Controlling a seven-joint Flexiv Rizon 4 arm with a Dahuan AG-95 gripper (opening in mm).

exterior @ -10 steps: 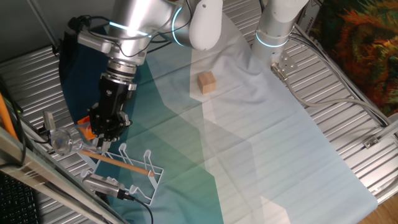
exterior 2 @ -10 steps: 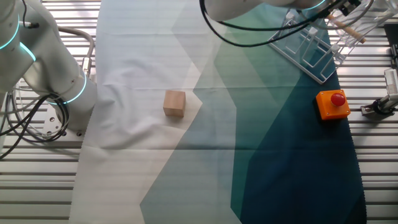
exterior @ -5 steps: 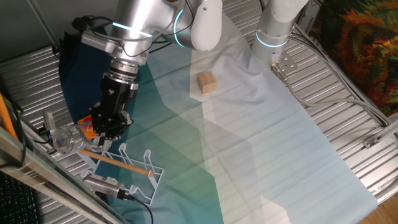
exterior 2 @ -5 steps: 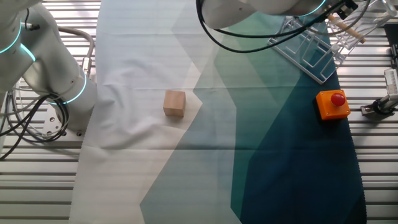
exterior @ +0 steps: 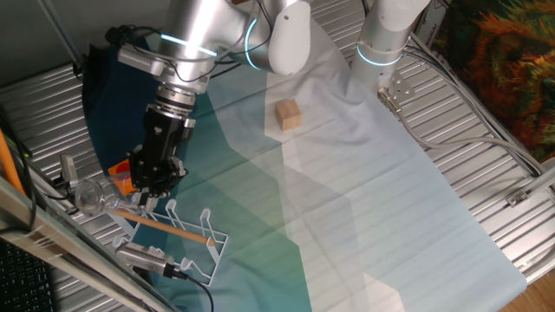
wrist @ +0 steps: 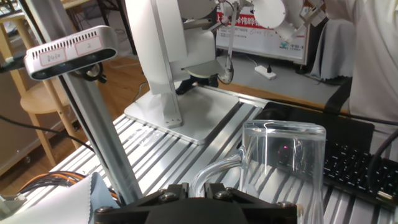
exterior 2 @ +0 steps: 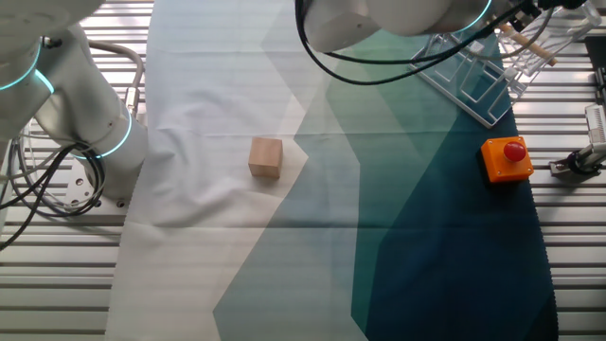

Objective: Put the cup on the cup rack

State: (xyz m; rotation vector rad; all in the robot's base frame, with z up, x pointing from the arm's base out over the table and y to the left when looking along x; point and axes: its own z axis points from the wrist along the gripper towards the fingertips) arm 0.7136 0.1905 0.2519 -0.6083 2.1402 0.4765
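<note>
Cup [wrist: 283, 165] sits right in front of our gripper [exterior: 153, 180], over the near-left table edge just left of the cup rack [exterior: 178, 227]. We see its handle at the fingers, but whether they clamp it, we cannot tell. Orange button box [exterior 2: 507, 158] waits nearby.

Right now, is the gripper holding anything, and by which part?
The gripper seems to hold the cup by its clear handle; the contact itself is hidden at the picture's lower edge.
</note>
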